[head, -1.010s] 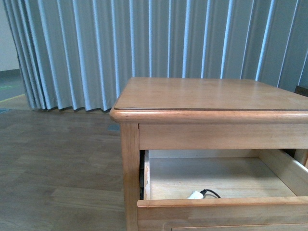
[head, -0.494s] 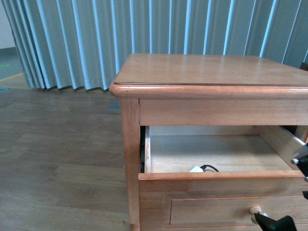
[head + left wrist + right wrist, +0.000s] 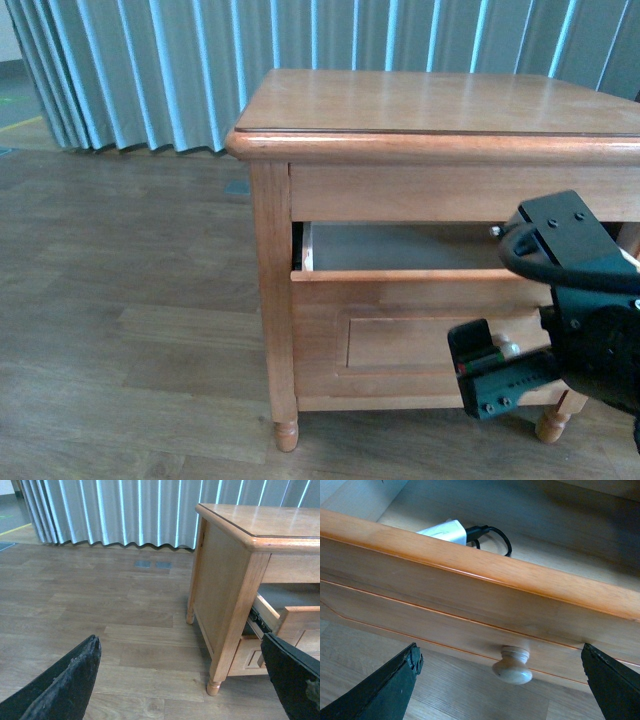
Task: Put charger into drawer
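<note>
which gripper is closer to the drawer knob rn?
Right. The right gripper sits open just in front of the knob, fingers either side. The left gripper hangs off beside the cabinet, over the floor.

The drawer (image 3: 485,600) fills most of the frame, its honey-coloured front running as a slanting band from the upper left down to the right edge. Its top rail catches the light, and thin grooves mark the recessed panel below. A round pale knob (image 3: 512,665) sits low and right of centre on that panel. Behind the rail, in the upper part of the frame, the pale wooden inside lies open. The charger (image 3: 445,531) rests there just behind the rail, upper left of centre, its black cable (image 3: 497,535) looping to the right. The right gripper (image 3: 500,680) stands spread wide, one dark fingertip (image 3: 385,690) in each lower corner, the knob between them, untouched. Wooden floor (image 3: 455,695) shows along the bottom.
</note>
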